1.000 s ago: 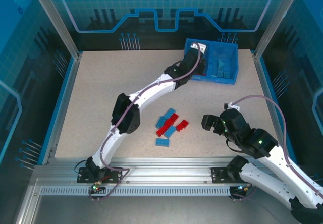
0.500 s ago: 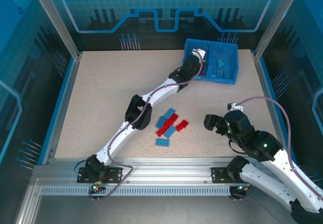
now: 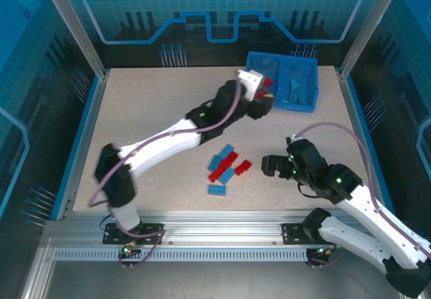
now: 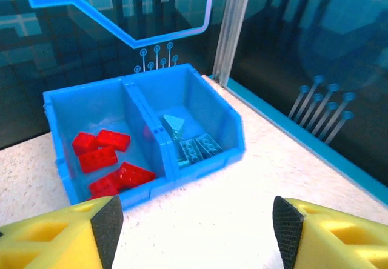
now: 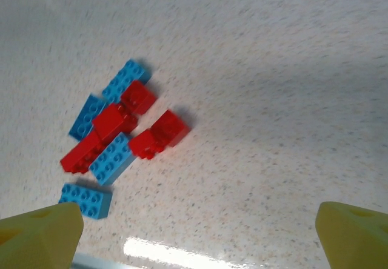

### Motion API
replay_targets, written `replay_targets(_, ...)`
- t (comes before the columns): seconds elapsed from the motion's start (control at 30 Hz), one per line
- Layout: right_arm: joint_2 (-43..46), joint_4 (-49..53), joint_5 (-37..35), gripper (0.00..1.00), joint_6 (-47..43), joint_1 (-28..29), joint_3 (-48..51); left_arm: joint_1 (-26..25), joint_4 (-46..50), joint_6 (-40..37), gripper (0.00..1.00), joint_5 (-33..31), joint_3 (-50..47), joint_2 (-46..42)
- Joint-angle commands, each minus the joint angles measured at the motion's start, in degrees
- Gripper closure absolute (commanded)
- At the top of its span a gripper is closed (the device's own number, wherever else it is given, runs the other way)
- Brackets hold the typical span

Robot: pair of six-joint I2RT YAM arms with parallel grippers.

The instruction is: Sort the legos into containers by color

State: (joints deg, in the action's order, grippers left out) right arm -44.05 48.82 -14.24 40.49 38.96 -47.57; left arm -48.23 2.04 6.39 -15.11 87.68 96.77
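Now my spread left pincer (image 4: 194,232) faces red studded bricks (image 4: 100,148) in the blue plastic bin (image 4: 91,105); right pincer (image 5: 200,235) spread too.

Loose legos (image 3: 227,165) well apart from bin (image 3: 293,106)

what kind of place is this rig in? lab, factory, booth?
Probably an enclosed robot workcell or demo booth: aluminium frame posts, blue panels printed with circuit graphics, and a speckled table with an extrusion rail along its near edge.

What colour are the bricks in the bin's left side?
Red bricks, clearest in the left wrist view.
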Motion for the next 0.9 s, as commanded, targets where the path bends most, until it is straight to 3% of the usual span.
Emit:
replay_targets(0.0, -6.4, -4.5, 9.9, 0.02, -7.3, 1.7, -2.5, 0.4, 6.2, 4.3, 0.29, 0.2, -13.3, -11.9)
replay_targets(0.1, -14.1, -6.6, 10.9, 0.03, -7.9, 7.2, -4.6, 0.4, 11.4, 3.0, 0.27, -2.1, -22.6, -23.9)
replay_targets(0.23, -24.7, -12.8, 12.9, 0.06, -5.2, 15.2, -4.5, 0.5, 24.1, -6.3, 0.20, -2.1, -29.8, -36.8)
replay_targets(0.37, -33.1, -19.2, 10.2, 0.05, -11.7, 23.2, -5.5, 0.4, 35.9, -13.8, 0.14, -0.5, -33.5, -46.1)
replay_targets(0.6, -44.9, -23.4, 12.2, 0.10, -18.4, 26.2, -9.1, 0.5, 43.8, -20.8, 0.03, 0.1, -41.4, -62.8)
replay_targets(0.87, -53.2, -23.7, 13.0, 0.15, -19.4, 25.6, -12.1, 0.5, 39.7, -22.1, 0.01, 0.3, -50.7, -78.3)
